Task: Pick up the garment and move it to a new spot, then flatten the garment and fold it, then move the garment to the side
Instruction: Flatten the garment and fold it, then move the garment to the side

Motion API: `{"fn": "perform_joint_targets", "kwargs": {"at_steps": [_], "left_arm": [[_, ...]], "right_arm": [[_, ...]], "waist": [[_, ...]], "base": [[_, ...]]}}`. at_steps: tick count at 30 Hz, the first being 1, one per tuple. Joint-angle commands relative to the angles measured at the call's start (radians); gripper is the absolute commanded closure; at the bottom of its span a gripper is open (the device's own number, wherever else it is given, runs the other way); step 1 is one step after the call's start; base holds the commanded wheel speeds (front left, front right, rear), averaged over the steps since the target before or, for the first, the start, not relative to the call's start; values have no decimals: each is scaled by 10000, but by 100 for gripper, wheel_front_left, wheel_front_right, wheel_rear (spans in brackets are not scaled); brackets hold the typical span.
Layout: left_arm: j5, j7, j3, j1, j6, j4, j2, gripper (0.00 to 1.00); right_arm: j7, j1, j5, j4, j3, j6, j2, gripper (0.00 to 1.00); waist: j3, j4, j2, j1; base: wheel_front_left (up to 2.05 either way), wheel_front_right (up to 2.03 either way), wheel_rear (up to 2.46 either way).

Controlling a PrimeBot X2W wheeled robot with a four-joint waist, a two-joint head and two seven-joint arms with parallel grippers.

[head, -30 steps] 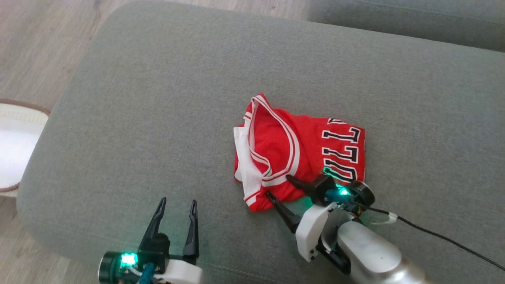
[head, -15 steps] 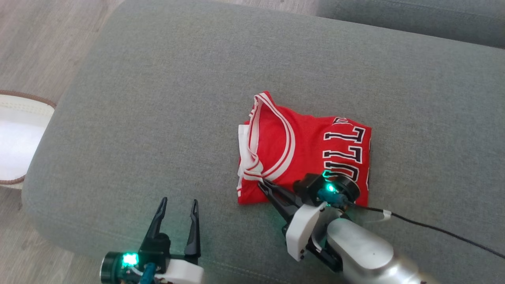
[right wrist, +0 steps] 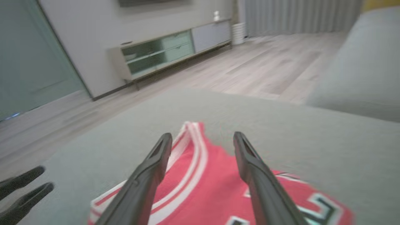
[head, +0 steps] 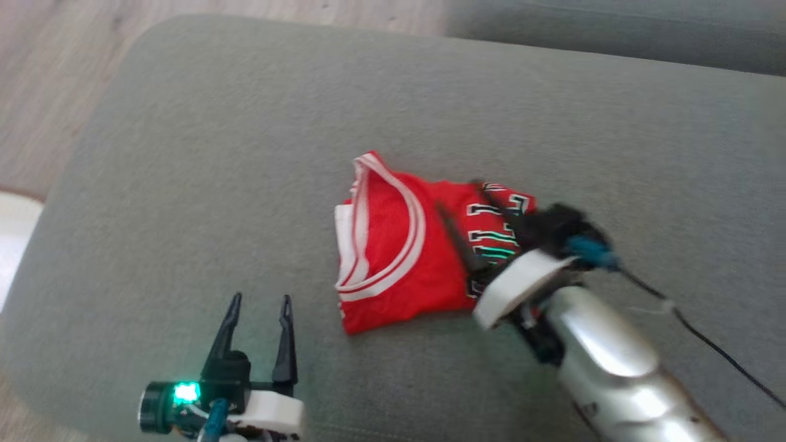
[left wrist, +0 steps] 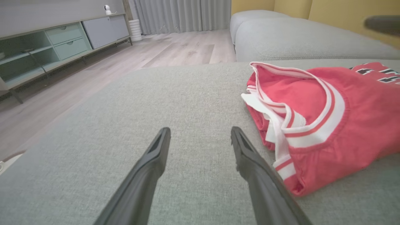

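The garment (head: 393, 258) is a red jersey with white trim and black lettering, lying folded in a compact pile on the grey sofa cushion (head: 215, 153). My right gripper (head: 459, 199) hovers open over its lettered right part, blurred by motion, with nothing between its fingers. In the right wrist view the right gripper (right wrist: 202, 136) points over the garment (right wrist: 203, 190) toward its collar end. My left gripper (head: 260, 299) stands open and empty on the cushion, left of and nearer than the garment. In the left wrist view the left gripper (left wrist: 200, 131) has the garment (left wrist: 328, 118) to its right.
A second grey cushion (head: 614, 31) lies at the back right. Wooden floor (head: 49, 73) runs along the cushion's left side, with a pale rug edge (head: 12, 227). A black cable (head: 706, 337) trails from my right wrist. A low cabinet (left wrist: 47, 47) stands across the room.
My right gripper went from open to pinched shut at the garment's near edge, then opened again and swung up over the lettering. The camera has shifted. The left arm has moved slightly.
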Motion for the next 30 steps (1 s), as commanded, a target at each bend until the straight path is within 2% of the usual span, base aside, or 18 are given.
{"fn": "perform_joint_targets", "kwargs": {"at_steps": [1, 5, 10, 16, 22, 30], "left_arm": [[120, -51, 445, -299, 75, -357, 30, 0], [286, -51, 698, -229, 46, -369, 41, 0], [444, -51, 934, -20, 36, -348, 96, 0], [609, -51, 1074, 379, 143, -355, 170, 0], [696, -51, 1120, 800, 172, -388, 250, 0], [804, -51, 824, 623, 11, -380, 227, 0]], "right_arm": [[-111, 606, -434, -428, -610, -7, 189, 0], [-112, 1599, -1421, -1072, -2532, -7, 189, 0], [-113, 2581, -1945, -1649, -3806, -7, 189, 0], [-113, 3315, -1973, -1970, -4446, -7, 189, 0], [-114, 3871, -1757, -2152, -4612, -7, 189, 0], [-114, 3639, -1503, -2025, -3911, -7, 189, 0]], "waist": [[-299, -492, 0, 0], [-526, -1036, 0, 0], [-752, -1620, 0, 0], [-935, -2056, 0, 0], [-1062, -2352, 0, 0], [-841, -1980, 0, 0]], "base": [[0, 0, 0], [0, 0, 0], [0, 0, 0], [0, 0, 0], [0, 0, 0], [0, 0, 0]]}}
